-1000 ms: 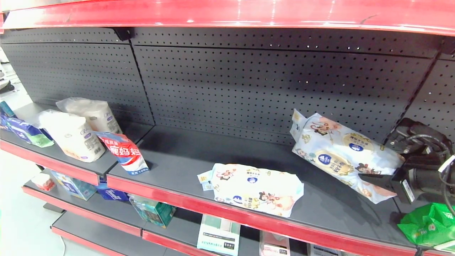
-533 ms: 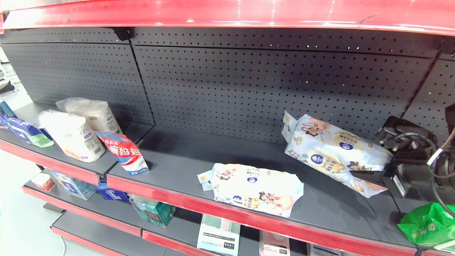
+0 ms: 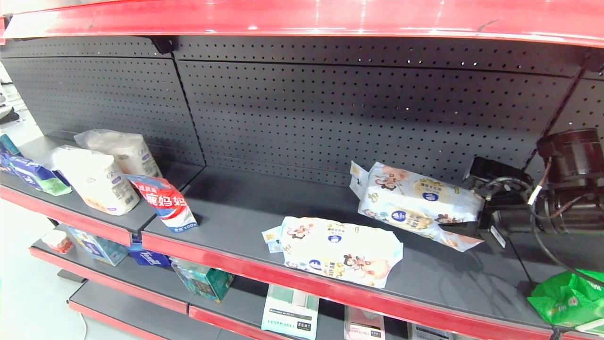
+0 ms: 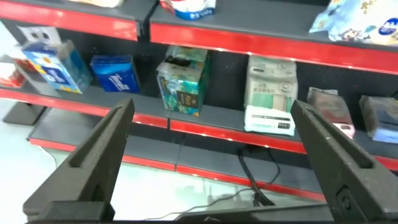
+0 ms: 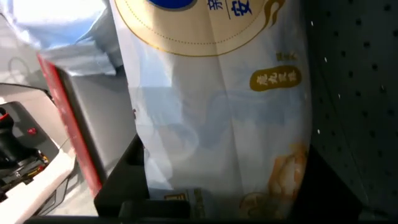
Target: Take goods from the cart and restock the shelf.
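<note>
The dark grey metal shelf with red front edges (image 3: 236,208) spans the head view, backed by a black perforated panel (image 3: 330,118). Over the right part of its board, close to that panel, the white soft-plastic pack printed with cartoon figures and gold roundels (image 3: 415,203) is clamped at its right end by the right gripper (image 3: 465,222). The black fingers close on it from either side, as the right wrist view shows. The pack lies lengthwise, its left end slightly raised; whether its lower edge touches the board cannot be told.

A second cartoon-printed white pack (image 3: 339,250) lies flat at the front edge of the same board, left of and in front of the held one, and apart from it. Two white paper rolls in clear wrap (image 3: 101,174) stand on the left board, one behind the other. A crumpled green plastic bag (image 3: 566,297) sits at the far right front corner. A red, white and blue stand-up pouch (image 3: 165,203) leans at the joint of the two boards, just beside the front roll. A blue and green packet (image 3: 33,174) lies at the far left.

The left gripper (image 4: 211,149) hangs low before the lower shelves, its two dark fingers spread wide with nothing between them. Beyond it stand a teal patterned box (image 4: 181,78) and a white-and-green pack (image 4: 270,93).
</note>
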Controlling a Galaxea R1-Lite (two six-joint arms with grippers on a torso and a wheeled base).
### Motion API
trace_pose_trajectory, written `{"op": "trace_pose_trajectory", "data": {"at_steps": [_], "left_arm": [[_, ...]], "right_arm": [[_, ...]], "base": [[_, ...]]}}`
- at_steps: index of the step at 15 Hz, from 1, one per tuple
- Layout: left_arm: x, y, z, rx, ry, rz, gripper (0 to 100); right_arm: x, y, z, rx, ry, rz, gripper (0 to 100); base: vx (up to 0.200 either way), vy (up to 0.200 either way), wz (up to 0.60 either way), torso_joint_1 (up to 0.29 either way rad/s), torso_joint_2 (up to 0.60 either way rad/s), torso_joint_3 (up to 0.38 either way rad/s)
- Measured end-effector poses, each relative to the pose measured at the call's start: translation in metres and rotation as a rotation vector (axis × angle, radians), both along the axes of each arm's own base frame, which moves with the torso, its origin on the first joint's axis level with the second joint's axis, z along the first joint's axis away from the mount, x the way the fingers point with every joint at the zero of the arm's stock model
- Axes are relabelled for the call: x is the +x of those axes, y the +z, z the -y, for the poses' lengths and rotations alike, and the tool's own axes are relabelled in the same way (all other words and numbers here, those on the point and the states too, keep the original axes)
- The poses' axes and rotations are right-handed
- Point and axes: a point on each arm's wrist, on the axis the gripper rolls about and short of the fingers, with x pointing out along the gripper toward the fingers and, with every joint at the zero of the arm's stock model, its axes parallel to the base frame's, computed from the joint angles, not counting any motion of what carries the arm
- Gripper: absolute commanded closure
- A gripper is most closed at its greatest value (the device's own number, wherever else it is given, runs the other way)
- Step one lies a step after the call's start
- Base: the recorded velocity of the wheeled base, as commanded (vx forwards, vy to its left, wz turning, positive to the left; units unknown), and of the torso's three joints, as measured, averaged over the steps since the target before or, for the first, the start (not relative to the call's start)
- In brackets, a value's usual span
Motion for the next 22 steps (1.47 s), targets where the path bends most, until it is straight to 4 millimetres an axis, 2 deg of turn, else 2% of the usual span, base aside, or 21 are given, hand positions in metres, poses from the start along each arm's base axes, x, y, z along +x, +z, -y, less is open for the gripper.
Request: {"op": "trace_pose_trajectory", "data": {"at_steps": [5,10,15,19,22], "left_arm": [[0.0,-0.001,0.0,0.002,0.008,-0.002,0],[0.0,0.0,0.0,0.003,0.008,-0.001,0],[0.0,0.0,0.0,0.004,0.001,-0.001,0],[0.0,0.0,0.0,0.004,-0.001,-0.001,0],[0.0,0.0,0.0,0.003,-0.001,-0.001,0]], "right_arm": [[0.039,-0.019,-0.024,-0.006,0.075,-0.045,100],[0.071,-0.041,-0.033,0.006,0.075,-0.024,100],[0.085,-0.05,-0.041,0.026,0.074,-0.05,100],[0.086,-0.055,-0.056,0.054,0.085,-0.082,100],[0.089,-0.057,-0.058,0.039,0.08,-0.083,100]], "base": [[0.0,0.0,0.0,0.0,0.0,0.0],[0.0,0.0,0.0,0.0,0.0,0.0],[0.0,0.0,0.0,0.0,0.0,0.0],[0.0,0.0,0.0,0.0,0.0,0.0],[0.0,0.0,0.0,0.0,0.0,0.0]]}}
